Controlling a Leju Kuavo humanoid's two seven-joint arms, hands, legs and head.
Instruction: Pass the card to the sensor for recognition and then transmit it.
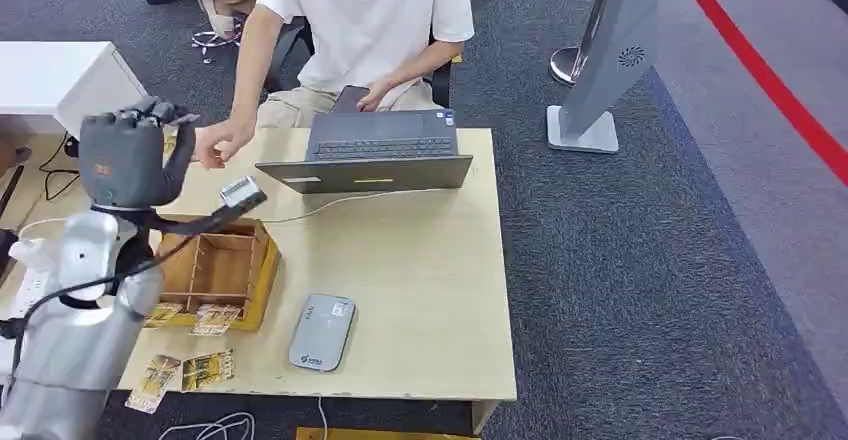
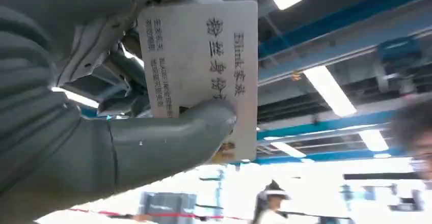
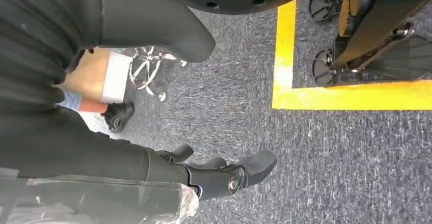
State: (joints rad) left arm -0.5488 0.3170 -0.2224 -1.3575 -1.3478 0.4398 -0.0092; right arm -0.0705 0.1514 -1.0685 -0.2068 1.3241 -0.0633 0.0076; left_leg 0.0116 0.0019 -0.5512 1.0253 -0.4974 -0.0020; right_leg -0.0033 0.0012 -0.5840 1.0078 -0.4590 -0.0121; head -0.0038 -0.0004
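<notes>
While the person (image 1: pixel 360 20) in the white shirt is sitting behind the table (image 1: pixel 430 290), these points are showing:

Left hand: the left hand (image 1: pixel 125 155) is raised above the table's left side, gripping the card (image 2: pixel 204 66) between the thumb and the darker fingers.
Card: in the left wrist view the card is lying flat against the fingers, the thick grey thumb (image 2: pixel 193 127) pressing across its printed white face; overhead lights are showing behind it.
Right hand: the right hand (image 3: pixel 224 175) is hanging over grey carpet beside a yellow floor line (image 3: pixel 326 94), its fingers lying loosely apart and holding nothing.
Sensor: a flat grey sensor (image 1: pixel 322 332) is lying on the table near its front edge, well apart from the raised hand.
Wooden box: a divided wooden box (image 1: pixel 215 270) is sitting just left of the sensor, with more cards (image 1: pixel 205 368) lying in front of it.
Laptop: an open laptop (image 1: pixel 375 155) is standing at the far edge.
Person's hand: one hand (image 1: pixel 222 143) is reaching toward the robot's raised hand, not touching it.
</notes>
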